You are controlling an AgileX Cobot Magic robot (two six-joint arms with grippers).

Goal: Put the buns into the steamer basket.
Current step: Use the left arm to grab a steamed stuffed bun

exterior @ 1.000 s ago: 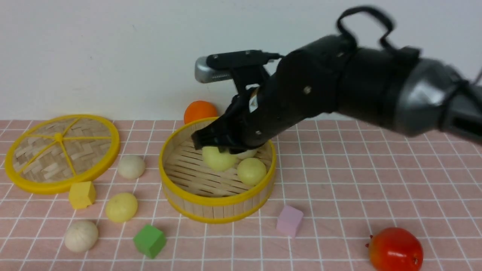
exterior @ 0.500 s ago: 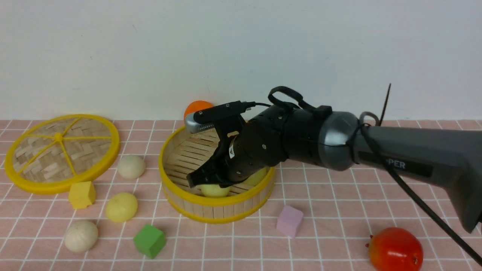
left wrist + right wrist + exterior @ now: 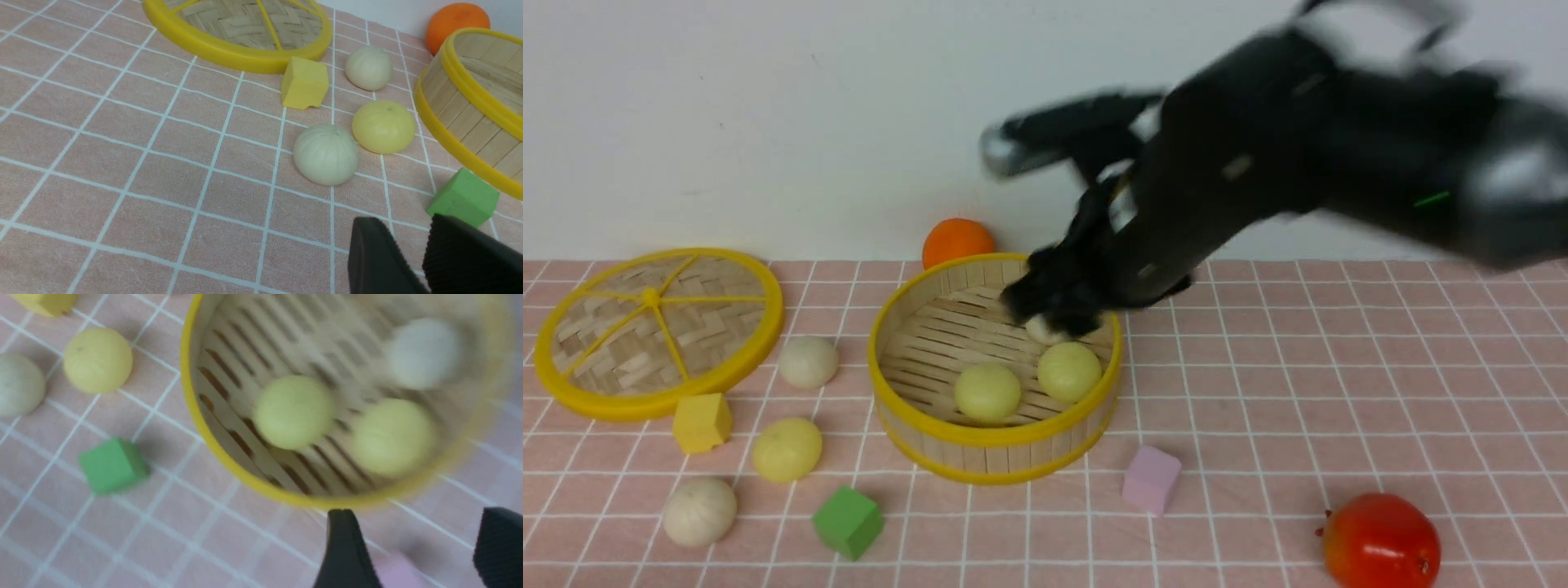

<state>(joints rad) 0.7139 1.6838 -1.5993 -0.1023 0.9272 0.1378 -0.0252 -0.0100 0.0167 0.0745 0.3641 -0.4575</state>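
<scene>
Clearance first: raise right gripper (image 3: 421, 526), jaws apart and empty, straight above steamer basket (image 3: 992, 437) rim without brushing the three seated buns (image 3: 987, 392); then withdraw to the right, away from the buns.

Steamer basket (image 3: 995, 442) is free on its left; green cube (image 3: 847, 523) stands beside loose buns (image 3: 786, 449).

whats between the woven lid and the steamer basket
One off-white bun lies between the lid and the steamer basket, touching neither; the front view shows it.
</scene>
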